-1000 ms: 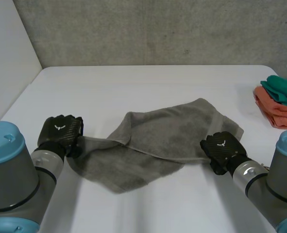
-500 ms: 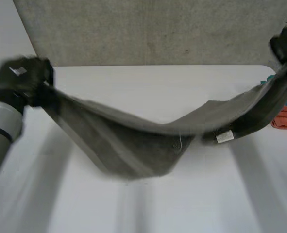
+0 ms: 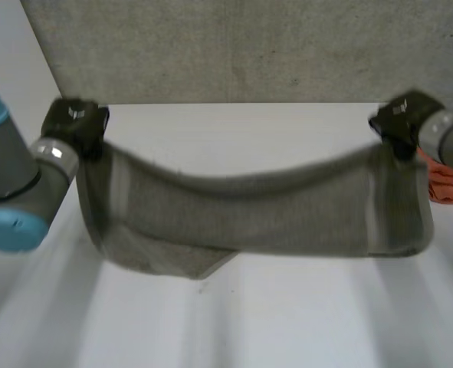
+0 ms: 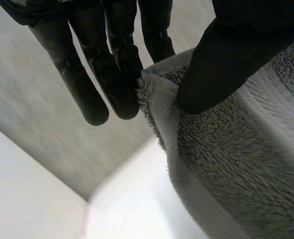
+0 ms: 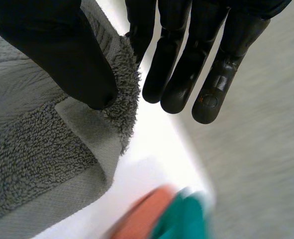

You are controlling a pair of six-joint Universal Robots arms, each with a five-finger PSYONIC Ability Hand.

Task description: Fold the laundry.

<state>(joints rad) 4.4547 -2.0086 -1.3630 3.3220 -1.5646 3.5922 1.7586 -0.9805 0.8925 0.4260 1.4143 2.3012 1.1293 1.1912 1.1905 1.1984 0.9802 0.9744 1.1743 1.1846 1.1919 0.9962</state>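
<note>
Nearest, along the bottom of the head view: bare white desk (image 3: pixel 234 322). Above it, across the middle of the frame, hangs a grey towel (image 3: pixel 257 218), spread wide, top edge sagging at centre, one fold drooping low at left of centre; cannot tell whether that fold touches the desk. At upper left, the left hand (image 3: pixel 73 123), closed on the towel's top corner. In the left wrist view, thumb (image 4: pixel 221 64) pressed onto the terry edge (image 4: pixel 236 164) against the fingers (image 4: pixel 117 74). At upper right, the right hand (image 3: pixel 398 119), gripping the opposite top corner; in its wrist view, thumb (image 5: pixel 62 55) clamping the hem (image 5: pixel 32 149), fingers (image 5: pixel 186 64) straight behind. Beyond, at the right edge, orange cloth (image 3: pixel 444 184) beside teal cloth (image 5: pixel 186 219). Farthest, a concrete wall (image 3: pixel 234 46).
</note>
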